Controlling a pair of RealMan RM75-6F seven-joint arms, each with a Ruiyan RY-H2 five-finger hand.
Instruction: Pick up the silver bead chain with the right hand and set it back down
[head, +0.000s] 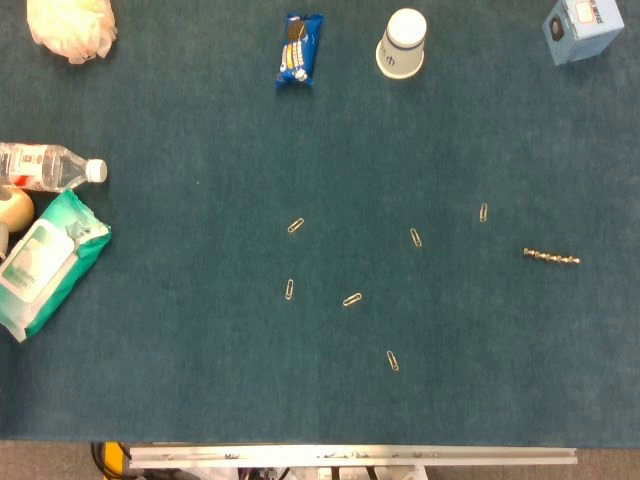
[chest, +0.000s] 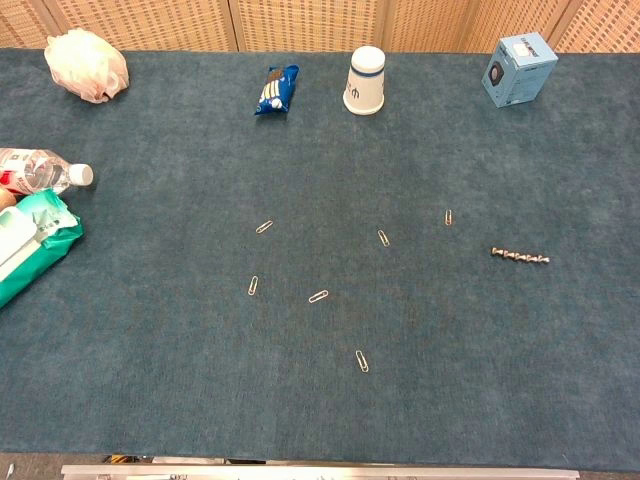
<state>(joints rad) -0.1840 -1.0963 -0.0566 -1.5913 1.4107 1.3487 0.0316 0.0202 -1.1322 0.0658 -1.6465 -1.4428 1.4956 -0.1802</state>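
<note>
Nothing appears begun: the silver bead chain (head: 551, 257) lies flat on the teal table (head: 200, 400) at the right, neither hand is in view (so their state cannot be told), and only scattered paper clips (head: 415, 237) lie to its left, well apart, leaving the approach unobstructed.

Shiny metal bead chain (head: 551, 257) and paper clips (head: 352, 299) on matt, felt-like teal cloth table cover (head: 200, 380).
</note>
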